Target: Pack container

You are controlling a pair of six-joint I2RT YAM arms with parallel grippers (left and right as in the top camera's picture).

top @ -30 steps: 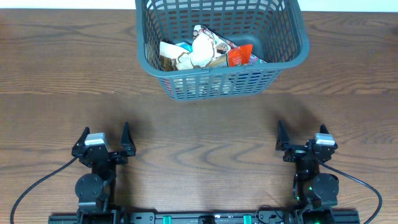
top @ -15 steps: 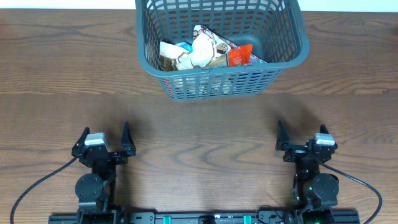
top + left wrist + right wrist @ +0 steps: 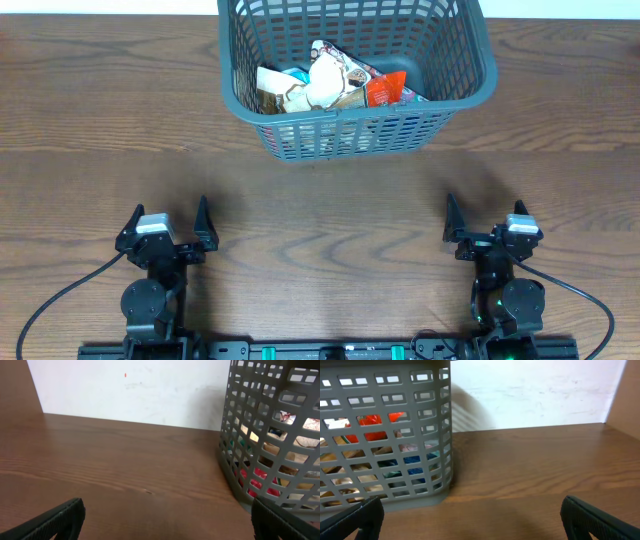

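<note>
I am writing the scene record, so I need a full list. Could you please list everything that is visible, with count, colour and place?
container: one, dark grey-teal, far middle of the table
snack packs: several, exact count unclear; white, brown, orange-red, some blue; lying inside the container
table: one, brown wood, under everything
wall: one, white, behind the table's far edge
left tool: one, black, near edge on the left, open, holding nothing
right tool: one, black, near edge on the right, open, holding nothing
</note>
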